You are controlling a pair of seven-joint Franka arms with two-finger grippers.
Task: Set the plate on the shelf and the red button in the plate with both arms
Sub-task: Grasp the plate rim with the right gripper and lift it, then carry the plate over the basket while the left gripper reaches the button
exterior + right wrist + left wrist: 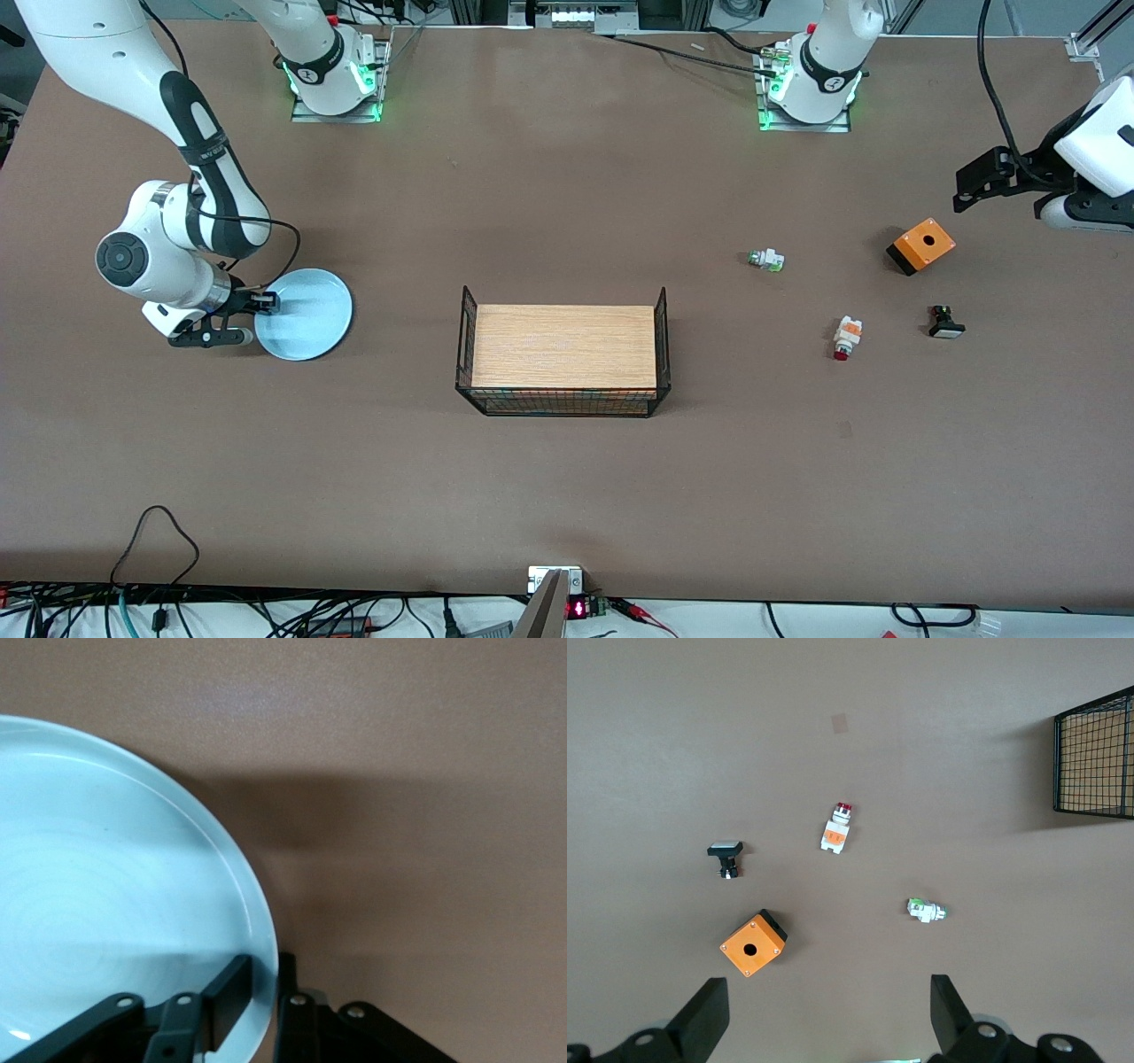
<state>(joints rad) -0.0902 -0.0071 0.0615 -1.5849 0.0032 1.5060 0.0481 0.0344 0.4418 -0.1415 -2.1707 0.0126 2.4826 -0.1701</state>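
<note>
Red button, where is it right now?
The red button lies on the table toward the left arm's end, between the black part and the wire basket.

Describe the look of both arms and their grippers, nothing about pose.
Both arms are glossy white with black joint bands; green lights glow at their bases. The right gripper has slim black fingers with bolted brackets. The left gripper has black wedge-shaped fingers. Black cables trail along both arms.

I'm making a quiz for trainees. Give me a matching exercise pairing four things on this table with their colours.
Things:
1. plate
2. box with a hole
3. button tip beside the orange band
4. wire basket

Colours:
A. black
B. red
C. pale blue
D. orange

Pairs: 1-C, 2-D, 3-B, 4-A
</note>
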